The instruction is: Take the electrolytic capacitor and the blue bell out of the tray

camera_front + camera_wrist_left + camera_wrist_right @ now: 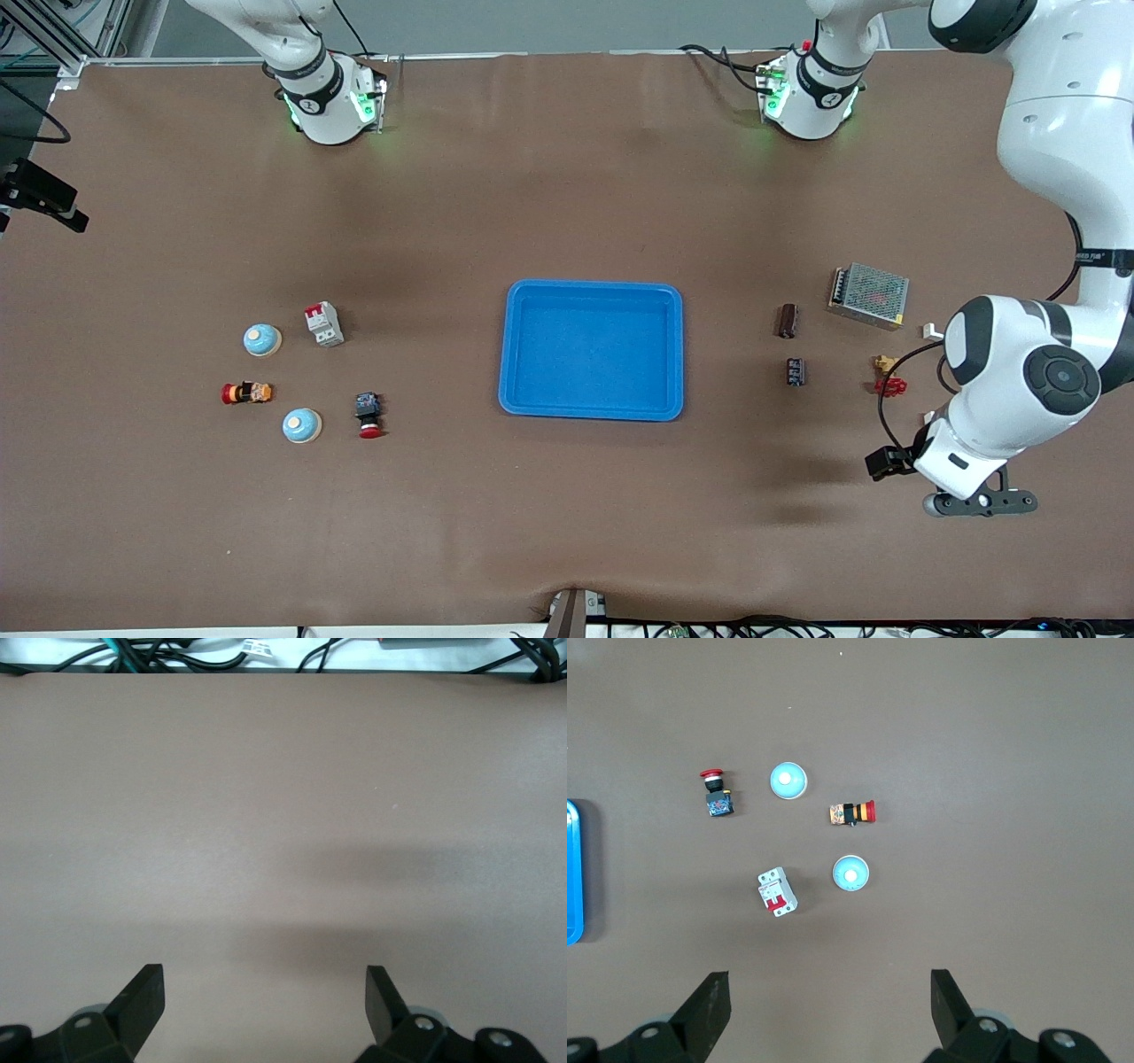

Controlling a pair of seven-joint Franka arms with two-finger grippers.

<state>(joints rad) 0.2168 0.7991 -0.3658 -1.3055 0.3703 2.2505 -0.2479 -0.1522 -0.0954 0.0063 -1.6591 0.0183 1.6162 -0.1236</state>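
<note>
1. The tray (592, 286) sits mid-table and holds nothing. The pictures therefore disagree with the task, since both things already lie on the bare table (567, 532).
2. In the front view, the capacitor (796, 371) is at 3 o'clock from the tray, toward the left arm's end. It is a small dark cylinder whose long axis runs along the 12-to-6 line.
3. The two blue bells (262, 339) (301, 425) are at 9 o'clock from the tray, toward the right arm's end and well apart from it.
4. The left gripper (979, 503) hangs over bare table, with its fingers (142, 992) spread wide and nothing between them. The capacitor lies at about 10 o'clock from it, so this arm is the nearer one for that thing.
5. The right gripper (830, 992) is partly in the front view, at the far left edge. Its wrist view looks down on both bells from high up, fingers wide apart and empty, so it is better placed for those.
6. I judge there is nothing left to lift out.
</note>
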